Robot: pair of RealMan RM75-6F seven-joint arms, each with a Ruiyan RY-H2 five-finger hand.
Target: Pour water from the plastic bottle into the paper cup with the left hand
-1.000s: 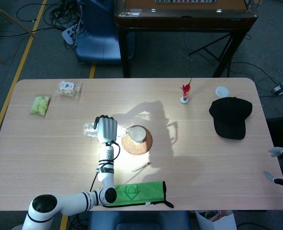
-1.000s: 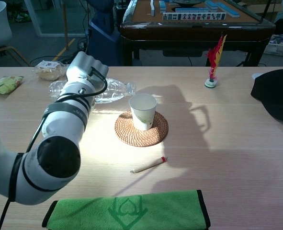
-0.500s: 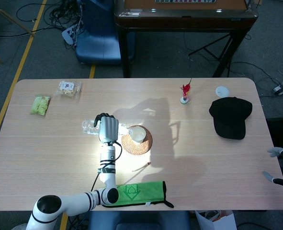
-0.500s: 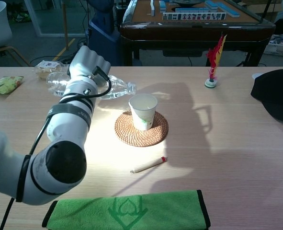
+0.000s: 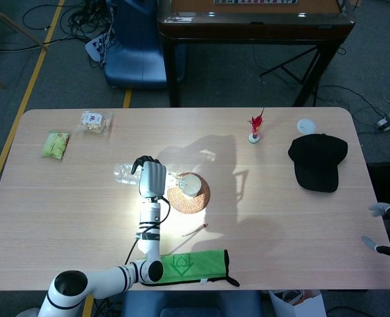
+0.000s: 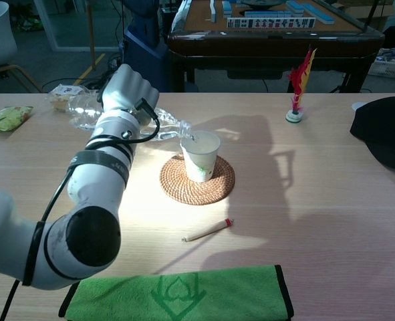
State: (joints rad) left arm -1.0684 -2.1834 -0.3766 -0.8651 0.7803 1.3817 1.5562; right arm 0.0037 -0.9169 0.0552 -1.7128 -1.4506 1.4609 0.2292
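Overhead, the left hand (image 5: 152, 179) grips the bottle (image 5: 126, 173), tipped with its neck at the rim of the cup (image 5: 189, 184) on the coaster (image 5: 198, 199). Only this view shows the right hand (image 5: 383, 229), far right of the cup, fingers apart, holding nothing; the chest view shows a pencil (image 6: 207, 230) before the coaster.

Clear plastic bottle (image 6: 90, 107) tilted, mouth over white paper cup (image 6: 200, 155) rim.

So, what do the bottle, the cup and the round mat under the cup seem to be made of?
Bottle: clear thin plastic; the table shows through it. Cup: matte white paper, probably, with a small green print. Mat: woven brown fibre, perhaps rattan, in coiled ridges.
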